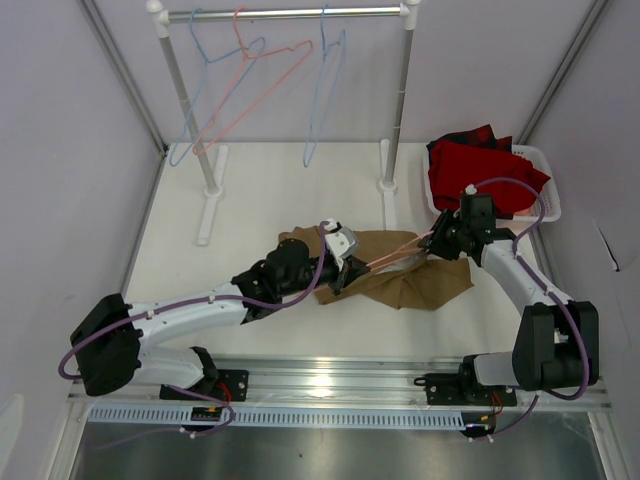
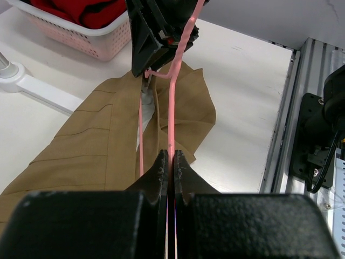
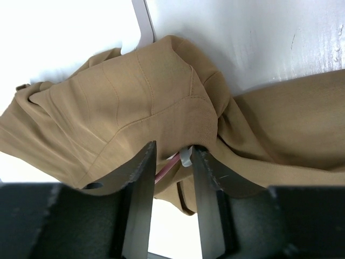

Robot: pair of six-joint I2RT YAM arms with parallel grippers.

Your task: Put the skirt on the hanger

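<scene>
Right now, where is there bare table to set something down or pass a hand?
Free: the table between the rack feet and the skirt; the left strip beside the left arm; the front strip between skirt and rail. Crowded: the centre, where left gripper and right gripper meet the hanger, and the basket corner.

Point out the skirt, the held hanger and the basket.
skirt [image 1: 425, 285]: top view, its bare right-hand part.
hanger [image 2: 171, 113]: left wrist view, the straight wire above the cloth.
basket [image 2: 75, 39]: left wrist view, its side wall.
</scene>
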